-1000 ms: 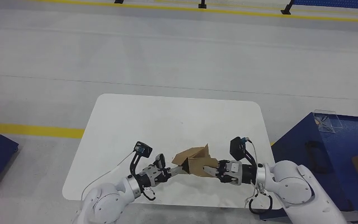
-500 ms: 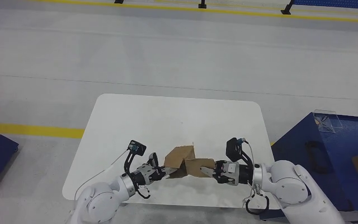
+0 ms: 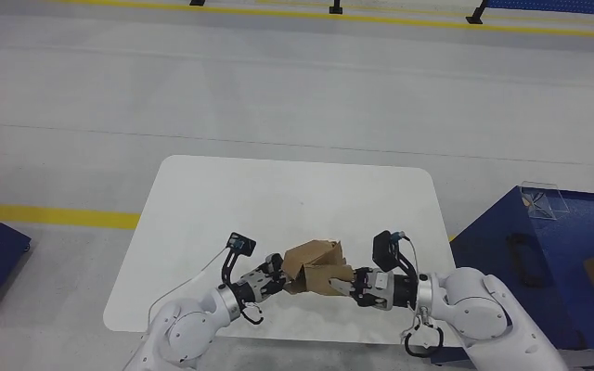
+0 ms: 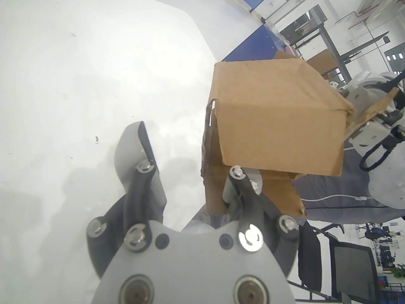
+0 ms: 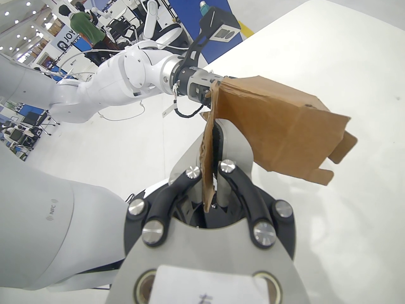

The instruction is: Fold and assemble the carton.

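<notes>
At the six o'clock edge of the white rounded worktop, the brown half-formed cardboard carton is held up. One flap is pinched by the right jaws, apparently to steady it; the left jaws are spread at its nine o'clock, propping another flap.

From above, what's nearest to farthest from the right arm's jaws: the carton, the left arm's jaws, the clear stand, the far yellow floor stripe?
1. Carton: clamped in those jaws, touching.
2. Left arm's jaws: at the carton's opposite end.
3. Clear stand: on the blue cabinet beside the table.
4. Far yellow stripe: across the floor, well beyond the table.
</notes>
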Controlling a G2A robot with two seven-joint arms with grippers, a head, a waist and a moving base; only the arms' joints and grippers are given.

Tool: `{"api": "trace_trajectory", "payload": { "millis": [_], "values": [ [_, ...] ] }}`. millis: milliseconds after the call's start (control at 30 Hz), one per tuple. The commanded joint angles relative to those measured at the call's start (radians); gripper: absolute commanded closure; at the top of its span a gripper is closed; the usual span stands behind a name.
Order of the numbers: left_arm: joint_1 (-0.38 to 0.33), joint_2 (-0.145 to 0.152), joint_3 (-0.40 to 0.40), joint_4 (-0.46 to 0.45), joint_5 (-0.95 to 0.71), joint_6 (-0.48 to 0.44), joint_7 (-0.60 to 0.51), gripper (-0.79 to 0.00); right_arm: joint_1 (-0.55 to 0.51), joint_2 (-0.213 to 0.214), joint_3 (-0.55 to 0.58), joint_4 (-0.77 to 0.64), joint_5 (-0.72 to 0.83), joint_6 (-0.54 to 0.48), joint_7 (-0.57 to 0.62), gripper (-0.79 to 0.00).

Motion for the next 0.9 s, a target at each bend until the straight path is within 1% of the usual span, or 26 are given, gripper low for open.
{"api": "trace_trajectory", "payload": {
  "millis": [0, 200, 367, 467, 600, 633, 667, 733, 833, 867],
  "values": [
    [-0.004, 0.000, 0.003, 0.005, -0.001, 0.003, 0.001, -0.366, 0.000, 0.000, -0.002, -0.002, -0.003, -0.005, -0.003, 0.000],
    [-0.012, 0.002, 0.010, 0.006, -0.022, -0.010, -0.006, -0.379, 0.005, -0.001, -0.012, 0.007, -0.010, -0.007, -0.010, 0.000],
    [-0.004, 0.008, -0.006, -0.011, -0.057, -0.031, -0.011, -0.391, 0.016, -0.002, -0.019, 0.021, -0.014, 0.007, -0.010, 0.000],
    [0.007, 0.013, -0.028, -0.031, -0.042, -0.030, 0.000, -0.394, 0.027, -0.002, -0.035, 0.032, 0.008, 0.014, 0.022, 0.000],
    [0.013, 0.017, -0.036, -0.041, -0.032, -0.018, 0.001, -0.403, 0.045, -0.003, -0.052, 0.047, 0.057, 0.003, 0.056, 0.000],
    [0.013, 0.018, -0.037, -0.041, -0.033, -0.018, 0.002, -0.419, 0.050, -0.003, -0.054, 0.049, 0.065, 0.000, 0.061, 0.000],
    [0.012, 0.018, -0.037, -0.041, -0.034, -0.018, 0.002, -0.508, 0.053, -0.003, -0.055, 0.051, 0.075, -0.002, 0.063, 0.000],
    [0.012, 0.019, -0.036, -0.040, -0.039, -0.022, 0.006, -0.779, 0.060, -0.002, -0.053, 0.057, 0.089, 0.000, 0.065, 0.000],
    [0.011, 0.021, -0.024, -0.047, -0.037, -0.059, 0.002, -0.785, 0.068, -0.002, -0.054, 0.067, 0.107, 0.006, 0.071, 0.000],
    [0.011, 0.021, -0.024, -0.047, -0.037, -0.059, 0.002, -0.785, 0.069, -0.002, -0.055, 0.068, 0.112, 0.009, 0.073, 0.000]
  ]
}}
